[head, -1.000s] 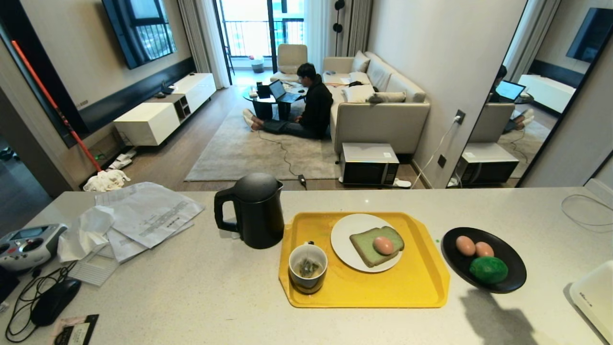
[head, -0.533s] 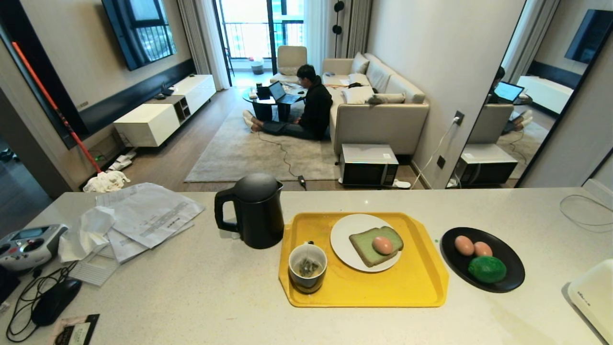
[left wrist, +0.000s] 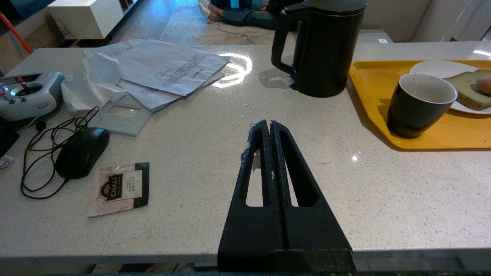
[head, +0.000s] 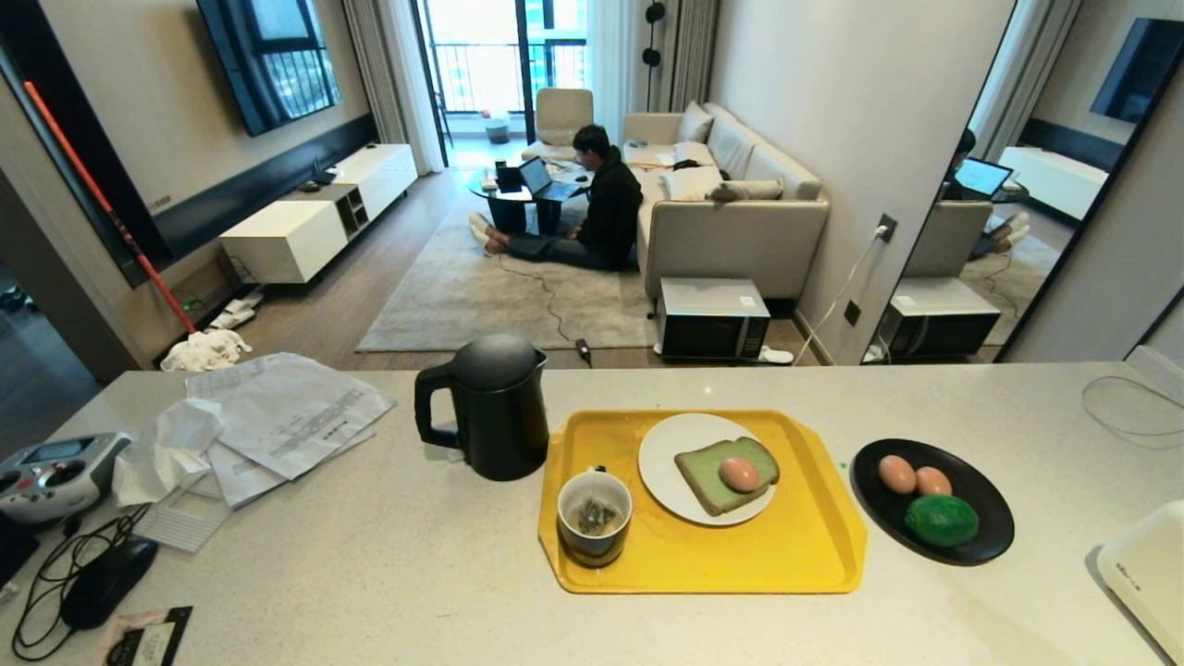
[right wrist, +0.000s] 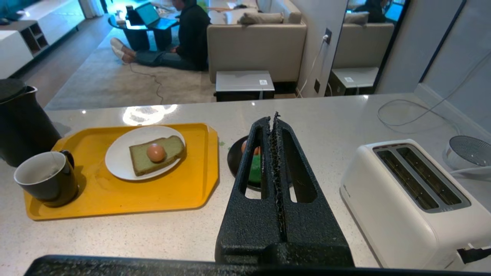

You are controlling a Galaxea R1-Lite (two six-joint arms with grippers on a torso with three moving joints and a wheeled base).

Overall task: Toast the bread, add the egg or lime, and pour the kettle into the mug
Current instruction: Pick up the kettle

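Pale green bread (head: 727,474) lies on a white plate (head: 668,449) at the middle of a yellow tray (head: 814,546), with one egg (head: 738,474) resting on top of the slice. On the same tray, at about eight o'clock from the plate and just beside it, stands the mug (head: 595,517), dark outside and white inside, with a tea bag in it. A black kettle (head: 495,407) stands upright on the worktop (head: 388,573) just off the tray's ten o'clock corner, its handle turned away from the tray. At three o'clock from the tray sits a black dish (head: 980,546) holding two more eggs (head: 898,474) and the lime (head: 942,520), the lime on the near side.

Neither arm shows in the head view. The left hand (left wrist: 270,124) hovers high over bare worktop near its front edge, fingers pressed together, holding nothing. The right hand (right wrist: 274,119) is likewise fully closed and empty, raised in front of the black dish, with a white toaster (right wrist: 410,199) beside it.

Papers (head: 287,412), a remote controller (head: 51,472), a computer mouse (head: 106,578) with its cable and a tea packet (left wrist: 119,188) lie at the worktop's nine o'clock end. Beyond the worktop, at twelve o'clock, a person (head: 606,199) sits on a rug by a sofa (head: 740,217) with a laptop, and a microwave (head: 712,319) stands on the floor.
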